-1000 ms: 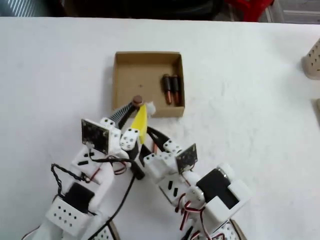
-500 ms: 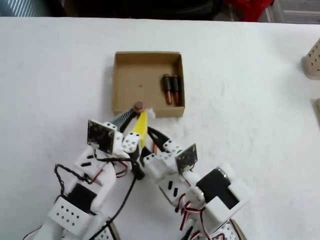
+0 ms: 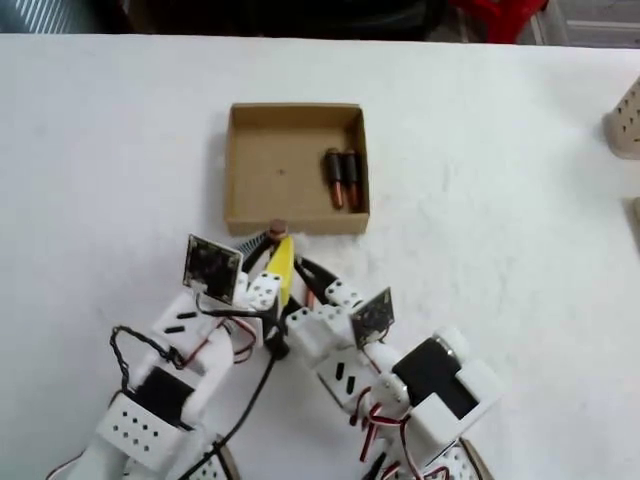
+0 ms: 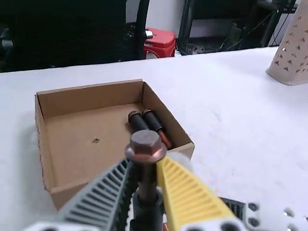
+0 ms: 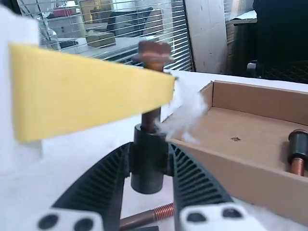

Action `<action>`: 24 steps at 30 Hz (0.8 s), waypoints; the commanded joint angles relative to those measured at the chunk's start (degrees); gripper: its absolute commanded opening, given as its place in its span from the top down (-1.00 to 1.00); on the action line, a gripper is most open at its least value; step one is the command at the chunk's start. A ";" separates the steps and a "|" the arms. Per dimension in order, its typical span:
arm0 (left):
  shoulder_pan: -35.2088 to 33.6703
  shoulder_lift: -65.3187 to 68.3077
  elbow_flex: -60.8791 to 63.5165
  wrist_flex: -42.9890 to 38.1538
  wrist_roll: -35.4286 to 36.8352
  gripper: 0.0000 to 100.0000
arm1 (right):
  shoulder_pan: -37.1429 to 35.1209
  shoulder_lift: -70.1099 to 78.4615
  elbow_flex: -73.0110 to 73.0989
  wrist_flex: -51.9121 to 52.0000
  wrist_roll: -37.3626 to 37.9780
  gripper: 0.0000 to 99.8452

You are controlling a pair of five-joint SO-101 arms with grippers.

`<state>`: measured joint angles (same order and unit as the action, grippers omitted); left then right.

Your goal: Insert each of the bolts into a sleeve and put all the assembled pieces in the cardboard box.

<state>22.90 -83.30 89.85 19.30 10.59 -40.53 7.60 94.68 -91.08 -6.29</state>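
Note:
The copper bolt (image 4: 146,144) stands upright, head up, with my left gripper (image 4: 144,166) shut on its shaft between a grey and a yellow finger. Its lower end enters a black sleeve (image 5: 148,159), which my right gripper (image 5: 149,153) is shut on with its dark fingers. In the high view both grippers meet just in front of the near wall of the cardboard box (image 3: 240,160), with the bolt (image 3: 279,228) between them. Two assembled pieces (image 3: 341,178) lie side by side in the box's right part, pieces (image 4: 149,122).
A loose bolt (image 5: 149,215) lies on the table under the sleeve. A beige perforated holder (image 3: 625,120) stands at the right edge. White tabletop (image 3: 480,200) stretches open left and right of the box. Chairs stand beyond the far edge.
My left gripper has carried the bolt back from over the box's near wall to a spot just in front of it. The right arm has stayed put.

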 commanded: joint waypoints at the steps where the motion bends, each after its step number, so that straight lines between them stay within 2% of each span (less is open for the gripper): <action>1: 0.66 -1.01 -0.79 1.58 0.62 0.96 | -0.04 -1.98 0.35 -0.31 0.44 0.97; 13: 0.66 -1.19 1.49 1.76 0.62 0.95 | 0.04 -1.98 0.35 -0.31 0.44 0.97; 17: 0.40 -1.27 1.05 1.23 -3.96 0.93 | 0.04 -1.98 0.35 -0.31 0.44 0.97; 24: 0.40 -1.27 1.14 4.22 -4.48 0.58 | 0.04 -1.98 0.35 -0.31 0.44 0.97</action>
<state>22.99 -83.38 91.96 21.05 6.55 -40.53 7.60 94.68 -90.99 -6.20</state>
